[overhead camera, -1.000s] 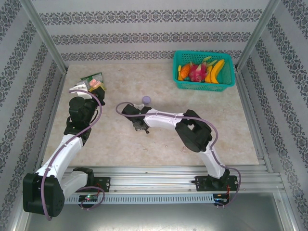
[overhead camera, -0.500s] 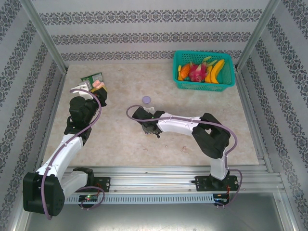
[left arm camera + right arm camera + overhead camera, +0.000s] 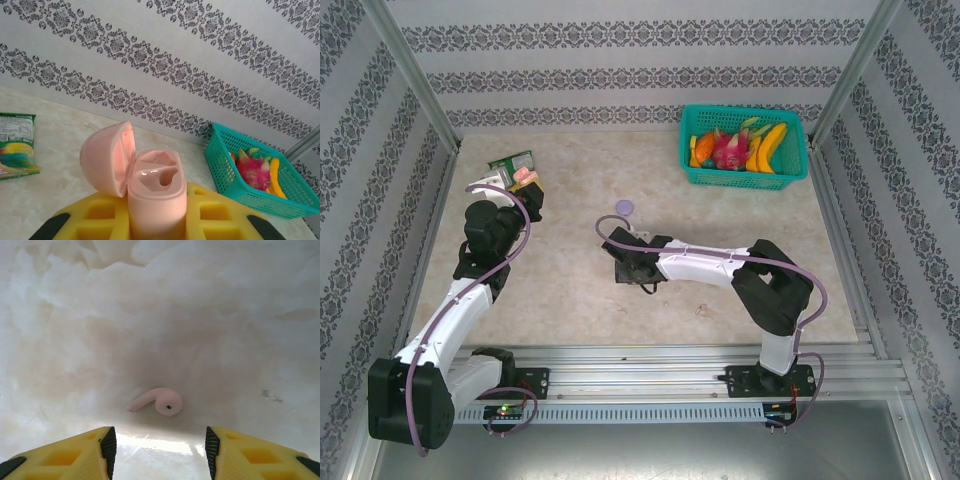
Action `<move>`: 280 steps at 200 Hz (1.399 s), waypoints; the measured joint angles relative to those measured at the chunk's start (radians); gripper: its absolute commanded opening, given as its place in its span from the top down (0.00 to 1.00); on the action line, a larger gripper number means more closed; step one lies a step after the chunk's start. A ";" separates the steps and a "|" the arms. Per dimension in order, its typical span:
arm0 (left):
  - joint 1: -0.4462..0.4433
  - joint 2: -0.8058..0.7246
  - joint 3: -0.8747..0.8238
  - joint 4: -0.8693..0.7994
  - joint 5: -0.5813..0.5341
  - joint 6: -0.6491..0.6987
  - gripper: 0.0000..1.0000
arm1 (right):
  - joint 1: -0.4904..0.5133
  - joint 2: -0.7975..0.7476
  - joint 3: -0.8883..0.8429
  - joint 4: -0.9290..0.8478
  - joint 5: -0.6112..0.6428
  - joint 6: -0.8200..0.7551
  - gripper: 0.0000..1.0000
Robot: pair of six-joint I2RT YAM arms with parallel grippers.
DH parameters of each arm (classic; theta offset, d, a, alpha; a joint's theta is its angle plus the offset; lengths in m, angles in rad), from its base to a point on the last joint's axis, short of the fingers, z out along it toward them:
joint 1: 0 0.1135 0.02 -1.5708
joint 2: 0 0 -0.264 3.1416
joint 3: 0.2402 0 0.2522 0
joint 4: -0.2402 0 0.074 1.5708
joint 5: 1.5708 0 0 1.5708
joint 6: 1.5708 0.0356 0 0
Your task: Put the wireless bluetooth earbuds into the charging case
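Note:
A pale pink earbud [image 3: 157, 401] lies on the marble table, stem pointing left. My right gripper [image 3: 160, 450] hovers just short of it, open, with nothing between its yellow fingers [image 3: 75, 455]. From above, that right gripper [image 3: 632, 268] sits left of the table's centre. The pink charging case [image 3: 155, 190] stands upright with its lid [image 3: 107, 157] hinged open to the left and both sockets empty. My left gripper [image 3: 157, 222] is shut on the case's lower body. In the top view the left gripper [image 3: 520, 185] holds the case [image 3: 526, 178] at the far left.
A lilac round disc [image 3: 624, 207] lies just beyond the right gripper. A teal basket [image 3: 743, 178] of fruit stands at the back right. A green snack packet [image 3: 512, 162] lies behind the left gripper. A tiny speck [image 3: 703, 309] marks the table near the right arm.
My right arm has swung rightward and toward the near edge, and its jaws have opened. The left arm and the case have not moved.

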 measured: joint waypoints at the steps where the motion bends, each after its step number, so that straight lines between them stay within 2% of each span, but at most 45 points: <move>1: 0.000 0.000 0.000 0.000 0.000 0.000 1.00 | 0.000 0.000 0.000 0.002 -0.002 0.002 0.47; 107: 0.000 0.000 0.000 0.000 0.000 -0.015 1.00 | 0.000 0.053 -0.003 0.097 -0.102 0.085 0.47; 280: -0.001 0.000 0.000 0.000 0.000 -0.018 1.00 | -0.036 0.061 -0.026 0.131 -0.148 0.096 0.48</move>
